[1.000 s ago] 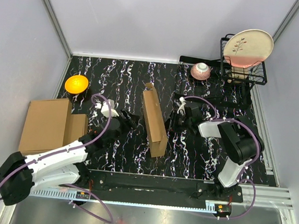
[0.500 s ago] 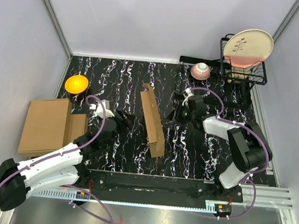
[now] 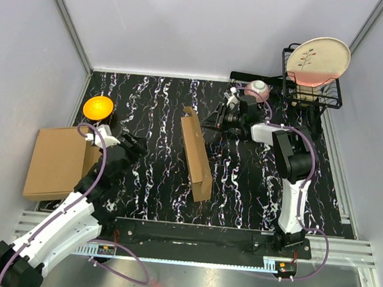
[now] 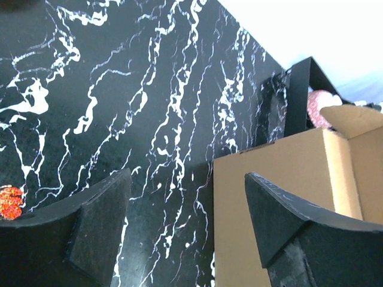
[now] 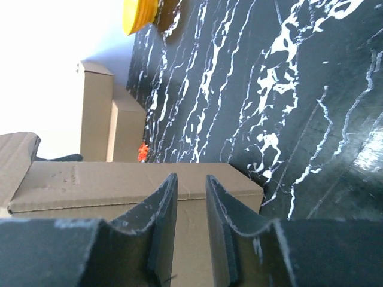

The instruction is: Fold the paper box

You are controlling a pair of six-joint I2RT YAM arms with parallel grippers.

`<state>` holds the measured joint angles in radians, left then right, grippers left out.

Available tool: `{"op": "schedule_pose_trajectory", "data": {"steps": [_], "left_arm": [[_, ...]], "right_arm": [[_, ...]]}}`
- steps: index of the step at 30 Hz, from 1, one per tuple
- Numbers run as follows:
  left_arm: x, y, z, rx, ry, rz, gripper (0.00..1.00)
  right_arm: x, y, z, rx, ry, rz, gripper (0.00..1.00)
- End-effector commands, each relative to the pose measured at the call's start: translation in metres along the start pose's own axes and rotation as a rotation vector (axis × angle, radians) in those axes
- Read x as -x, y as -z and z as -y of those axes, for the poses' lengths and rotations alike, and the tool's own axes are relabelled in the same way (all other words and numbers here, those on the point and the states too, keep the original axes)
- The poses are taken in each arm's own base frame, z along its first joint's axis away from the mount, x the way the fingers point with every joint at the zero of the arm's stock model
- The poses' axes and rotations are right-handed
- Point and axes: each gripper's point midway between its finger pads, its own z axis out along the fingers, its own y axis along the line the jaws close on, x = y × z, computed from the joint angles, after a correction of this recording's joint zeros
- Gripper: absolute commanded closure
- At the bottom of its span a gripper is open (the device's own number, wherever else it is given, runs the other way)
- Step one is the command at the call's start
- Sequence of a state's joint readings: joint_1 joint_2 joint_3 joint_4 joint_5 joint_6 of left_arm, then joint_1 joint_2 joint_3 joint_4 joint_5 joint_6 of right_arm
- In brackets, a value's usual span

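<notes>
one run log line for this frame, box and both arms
box: on edge mid-table, free | left gripper: open, left of box | right gripper: nearly shut, empty, near far end

Right black two-finger gripper (image 5: 190, 224) is nearly closed, just a thin gap, with the brown cardboard box (image 5: 119, 185) right behind. Yellow bowl (image 5: 140, 15) sits up top.

Brown paper box (image 3: 196, 157) upright, mid-table
</notes>
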<state>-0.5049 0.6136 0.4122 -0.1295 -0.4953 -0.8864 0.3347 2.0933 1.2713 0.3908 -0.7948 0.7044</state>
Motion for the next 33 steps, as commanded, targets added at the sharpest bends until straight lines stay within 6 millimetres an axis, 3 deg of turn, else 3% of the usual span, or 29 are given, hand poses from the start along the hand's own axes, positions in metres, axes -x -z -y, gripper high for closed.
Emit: {"op": "schedule_pose_trajectory", "data": {"steps": [1,8,15,26,33], "left_arm": [[-0.002,0.000,0.011,-0.033,-0.021,-0.040,0.20],[-0.003,-0.004,0.018,-0.049,-0.022,-0.058,0.20],[-0.004,-0.006,0.010,-0.012,-0.028,-0.053,0.19],[0.038,0.007,-0.051,0.381,0.016,0.077,0.18],[0.037,-0.001,-0.056,0.364,0.102,0.058,0.18]], "right_arm": [[-0.013,-0.003,-0.032,0.204,0.026,-0.126,0.69],[-0.051,-0.017,-0.047,0.291,0.018,-0.256,0.69],[-0.087,-0.025,-0.064,0.360,0.010,-0.362,0.67],[-0.129,-0.007,-0.075,0.459,-0.020,-0.500,0.63],[-0.155,0.011,-0.090,0.562,-0.055,-0.593,0.59]]}}
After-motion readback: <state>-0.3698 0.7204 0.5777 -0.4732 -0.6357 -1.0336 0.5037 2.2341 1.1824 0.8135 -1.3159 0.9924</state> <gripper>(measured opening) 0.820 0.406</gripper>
